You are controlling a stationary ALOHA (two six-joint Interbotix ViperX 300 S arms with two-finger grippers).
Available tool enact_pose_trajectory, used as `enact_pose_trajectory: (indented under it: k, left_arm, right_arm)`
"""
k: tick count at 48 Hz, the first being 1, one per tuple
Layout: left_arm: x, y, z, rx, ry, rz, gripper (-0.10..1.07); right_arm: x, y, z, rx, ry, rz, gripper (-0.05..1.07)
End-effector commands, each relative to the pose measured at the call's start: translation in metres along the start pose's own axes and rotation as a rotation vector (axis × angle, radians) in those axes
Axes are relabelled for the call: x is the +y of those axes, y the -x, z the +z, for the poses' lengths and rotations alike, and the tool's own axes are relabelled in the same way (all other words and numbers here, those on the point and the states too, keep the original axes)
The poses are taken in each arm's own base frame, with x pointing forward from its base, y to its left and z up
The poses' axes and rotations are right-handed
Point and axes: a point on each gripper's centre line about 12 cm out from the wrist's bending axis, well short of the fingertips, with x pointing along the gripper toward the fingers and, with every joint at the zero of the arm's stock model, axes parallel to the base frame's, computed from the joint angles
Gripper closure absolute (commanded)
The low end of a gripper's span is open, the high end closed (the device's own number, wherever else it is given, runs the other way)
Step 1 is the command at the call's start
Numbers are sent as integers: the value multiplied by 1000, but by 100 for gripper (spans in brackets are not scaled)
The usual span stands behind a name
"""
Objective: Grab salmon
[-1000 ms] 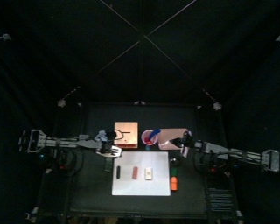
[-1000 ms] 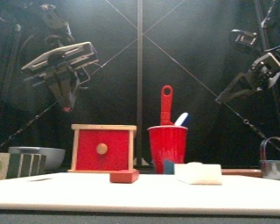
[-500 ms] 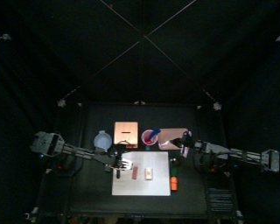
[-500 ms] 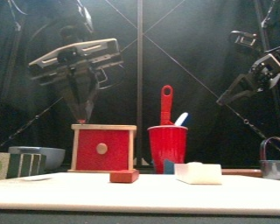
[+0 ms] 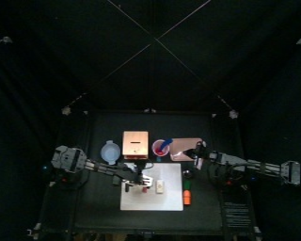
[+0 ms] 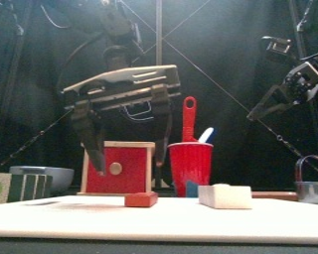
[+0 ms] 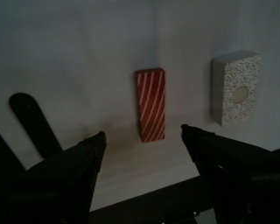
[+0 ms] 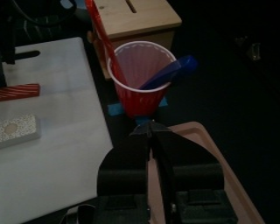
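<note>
— Since a moment ago the left gripper (image 6: pixel 122 109) has swung in from nine o'clock and dropped over the white board (image 5: pixel 166 198), right?

— Yes, its jaws are spread wide, hanging above the salmon (image 7: pixel 150 106).

— Where does that lie?

— Flat on the board, a striped red piece, with a white block (image 7: pixel 236 89) just beside it at three o'clock, not touching.

— And the right gripper (image 8: pixel 154 129)?

— Jaws pressed together, empty, parked by the red cup (image 8: pixel 140 79) at about one o'clock.

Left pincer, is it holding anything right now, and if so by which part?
Nothing is held. The left pincer hangs open above the salmon, which lies untouched on the white board.
</note>
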Motion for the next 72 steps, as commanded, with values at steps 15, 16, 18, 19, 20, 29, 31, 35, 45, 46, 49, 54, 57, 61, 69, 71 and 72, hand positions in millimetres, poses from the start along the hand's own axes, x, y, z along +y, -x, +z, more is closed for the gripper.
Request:
enact_pose_trajectory:
  k: [15, 16, 18, 19, 20, 29, 31, 35, 45, 46, 49, 54, 57, 61, 69, 71, 72]
  left_arm:
    - [-23, -6, 4, -28, -17, -7, -1]
    - [-23, -7, 4, -28, -17, -1, -1]
    - [-22, -8, 5, -27, -12, 10, -1]
    - [-21, -9, 5, -27, -12, 11, -1]
    - [-21, -10, 4, -27, -13, 17, -1]
    - [-26, -16, 4, -28, -4, 22, -1]
    - [-28, -16, 5, -29, -3, 22, -1]
    - [-28, -20, 5, -34, -5, 28, -1]
    - [-27, -26, 5, -33, 8, 49, 3]
    - [-26, -27, 5, -33, 12, 51, 3]
    - [-26, -27, 5, -34, 21, 52, 6]
    - [-26, -29, 5, -33, 28, 55, 11]
    - [-26, -30, 5, -32, 30, 56, 15]
    - [-26, -30, 4, -28, 34, 56, 20]
    - [-26, -30, 0, -18, 56, 56, 28]
    - [-26, -28, 0, -17, 63, 53, 30]
    - [-27, -27, -1, -16, 66, 50, 30]
  right_arm:
    - [0, -1, 4, -9, -3, 2, 102]
    - [0, -1, 4, -8, -5, 3, 102]
    - [0, -1, 4, -9, -5, 2, 102]
    - [1, -1, 4, -8, -4, 4, 102]
    - [1, -1, 3, -6, -4, 4, 102]
    - [1, -1, 4, -7, -2, 5, 102]
    - [1, -1, 4, -8, -4, 5, 102]
    - [1, -1, 4, -7, -4, 5, 102]
    - [2, -1, 4, -7, -3, 8, 102]
    - [2, -1, 4, -7, -3, 8, 102]
    - [2, -1, 4, -7, -2, 10, 102]
    - [2, -1, 4, -4, -1, 11, 102]
    - [2, -1, 3, -2, -1, 11, 102]
    - [2, -1, 2, 2, 0, 11, 102]
    - [2, -1, 3, 1, -1, 11, 102]
    - [2, -1, 4, -2, 0, 11, 102]
    - [2, -1, 4, -1, 0, 11, 102]
